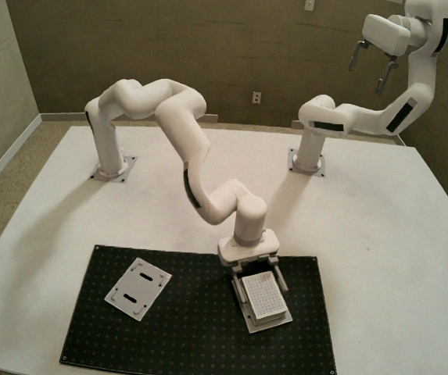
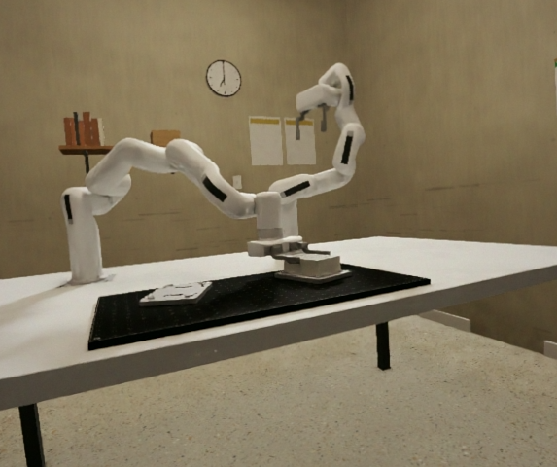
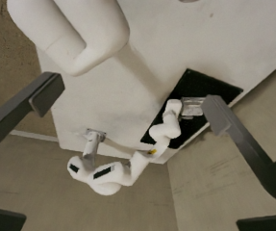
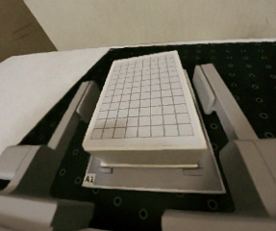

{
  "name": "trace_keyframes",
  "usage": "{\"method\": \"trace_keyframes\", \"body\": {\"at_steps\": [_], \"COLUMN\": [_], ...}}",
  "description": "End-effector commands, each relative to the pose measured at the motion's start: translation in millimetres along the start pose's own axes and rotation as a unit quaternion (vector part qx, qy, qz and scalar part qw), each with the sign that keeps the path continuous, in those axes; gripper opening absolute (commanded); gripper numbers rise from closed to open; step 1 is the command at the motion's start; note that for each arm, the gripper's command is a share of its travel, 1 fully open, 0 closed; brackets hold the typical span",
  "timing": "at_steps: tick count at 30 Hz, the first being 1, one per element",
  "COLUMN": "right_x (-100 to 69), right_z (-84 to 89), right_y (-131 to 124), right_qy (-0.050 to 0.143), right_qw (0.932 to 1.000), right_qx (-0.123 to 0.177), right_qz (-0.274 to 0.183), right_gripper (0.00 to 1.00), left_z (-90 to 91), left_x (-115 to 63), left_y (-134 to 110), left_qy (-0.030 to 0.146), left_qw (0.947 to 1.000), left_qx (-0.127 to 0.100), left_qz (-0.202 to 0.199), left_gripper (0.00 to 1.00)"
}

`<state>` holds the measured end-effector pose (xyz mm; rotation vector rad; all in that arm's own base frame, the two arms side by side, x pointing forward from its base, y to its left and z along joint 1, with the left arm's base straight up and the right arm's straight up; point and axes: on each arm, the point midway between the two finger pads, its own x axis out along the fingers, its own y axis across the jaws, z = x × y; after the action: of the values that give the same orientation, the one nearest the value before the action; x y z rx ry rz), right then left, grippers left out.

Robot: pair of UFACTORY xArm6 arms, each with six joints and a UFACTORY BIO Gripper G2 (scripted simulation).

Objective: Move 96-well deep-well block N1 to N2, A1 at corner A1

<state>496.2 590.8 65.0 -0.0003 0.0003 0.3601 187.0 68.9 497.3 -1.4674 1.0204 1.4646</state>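
Note:
The white deep-well block (image 1: 264,298) (image 2: 318,267) (image 4: 144,106) sits in nest N1 (image 1: 249,320) (image 2: 283,276) (image 4: 152,180). An A1 label (image 4: 89,179) shows at N1's near left corner in the right wrist view. I cannot make out the block's cut-off corner. My right gripper (image 1: 263,293) (image 2: 309,255) (image 4: 146,95) is partly open, a finger along each long side near the block's top, with gaps between fingers and block. Nest N2 (image 1: 138,287) (image 2: 175,293) is empty; its A1 mark is unreadable. My left gripper (image 1: 365,76) (image 2: 310,129) (image 3: 132,105) is wide open, raised high and empty.
Both nests are on the black perforated board (image 1: 199,323) (image 2: 238,296) (image 3: 202,84), turned at different angles. The right arm (image 1: 179,133) reaches over the white table (image 1: 385,242) to the block. The left arm (image 1: 421,73) is folded up high behind it, away from the board.

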Motion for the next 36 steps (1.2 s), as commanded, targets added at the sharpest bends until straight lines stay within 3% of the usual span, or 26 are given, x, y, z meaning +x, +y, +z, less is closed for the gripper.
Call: {"method": "trace_keyframes", "body": {"at_steps": [1,36], "right_x": [1.2,1.2], "right_z": [0.5,-14.2], "right_y": [1,1], "right_qy": [-0.002,-0.002], "right_qw": [1.0000,1.0000], "right_qx": [0.002,0.002], "right_qz": [0.000,0.000], "right_gripper": [0.37,0.37], "left_z": [-0.3,-0.3], "left_x": [-0.3,-0.3], "left_y": [0,0], "left_qy": [0.000,0.000], "left_qw": [1.0000,1.0000], "left_qx": [0.000,0.000], "left_qz": [-0.001,-0.001], "left_gripper": [1.00,1.00]}}
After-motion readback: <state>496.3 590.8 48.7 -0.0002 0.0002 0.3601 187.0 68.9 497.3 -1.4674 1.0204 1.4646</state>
